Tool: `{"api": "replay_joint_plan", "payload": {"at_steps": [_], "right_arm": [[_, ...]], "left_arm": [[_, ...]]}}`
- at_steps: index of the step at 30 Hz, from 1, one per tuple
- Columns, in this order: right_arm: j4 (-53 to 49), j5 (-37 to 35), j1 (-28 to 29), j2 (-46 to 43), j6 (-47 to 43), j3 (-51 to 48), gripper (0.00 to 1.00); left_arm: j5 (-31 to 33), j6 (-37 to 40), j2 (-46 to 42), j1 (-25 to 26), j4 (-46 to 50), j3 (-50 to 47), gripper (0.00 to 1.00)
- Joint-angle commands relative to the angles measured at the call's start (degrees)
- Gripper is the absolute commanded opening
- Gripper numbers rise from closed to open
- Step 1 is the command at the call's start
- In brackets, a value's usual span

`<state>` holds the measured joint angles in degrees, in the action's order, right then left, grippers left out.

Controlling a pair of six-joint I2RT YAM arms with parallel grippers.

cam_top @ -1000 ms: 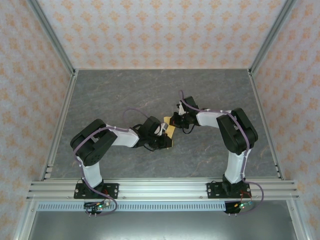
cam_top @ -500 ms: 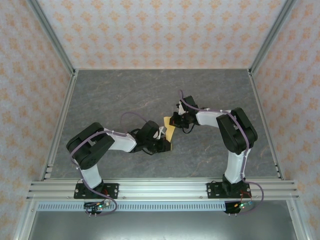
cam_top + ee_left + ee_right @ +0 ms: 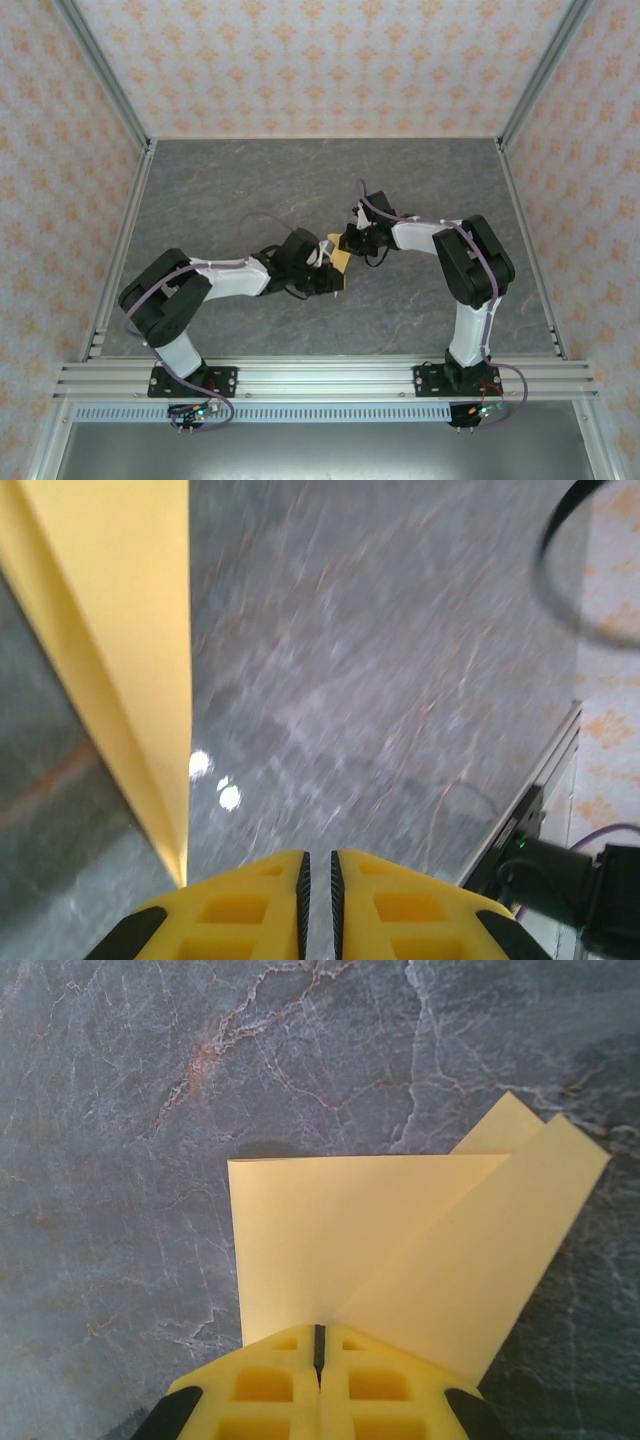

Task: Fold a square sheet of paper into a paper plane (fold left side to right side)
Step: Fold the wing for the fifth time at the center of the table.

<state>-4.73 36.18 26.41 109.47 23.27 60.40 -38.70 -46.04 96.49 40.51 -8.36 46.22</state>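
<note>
Square sheet of paper (image 3: pixel 340 1230) is sitting mid surface (image 3: pixel 120 1110) btwn both arms, partly folded w/ one diagonal flap. R pincer (image 3: pixel 318 1345) is pinching its near edge; L pincer (image 3: pixel 318 865), slightly open, is gripping nothing. Dart folds aren't done yet.

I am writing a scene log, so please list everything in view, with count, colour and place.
paper: one, yellow, folded, on the table, between the grippers
table: one, grey marbled, under everything
walls: three, pale with orange pattern, around the table
rails: several, silver, near edge and corners
cables: two, purple, one along each arm
left arm: one, black and white, near left
right arm: one, black and white, near right
left gripper: one, yellow, slightly open, beside the paper
right gripper: one, yellow, shut, at the paper's edge
</note>
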Motion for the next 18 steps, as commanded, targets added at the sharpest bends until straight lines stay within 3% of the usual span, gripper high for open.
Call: {"api": "replay_joint_plan", "payload": {"at_steps": [1,12,18], "right_arm": [[-4.54,-5.16,0.14,2.73,-1.21,-0.37,0.0],[-5.2,-4.98,0.3,2.81,-1.57,0.07,0.0],[-5.34,-5.31,0.33,2.94,-1.8,0.06,0.0]], "left_arm": [[-0.48,3.76,1.88,-1.95,4.55,4.15,0.16],[-1.82,6.27,10.49,-3.16,4.82,9.66,0.15],[-0.11,8.37,10.7,-3.07,8.27,8.82,0.16]]}}
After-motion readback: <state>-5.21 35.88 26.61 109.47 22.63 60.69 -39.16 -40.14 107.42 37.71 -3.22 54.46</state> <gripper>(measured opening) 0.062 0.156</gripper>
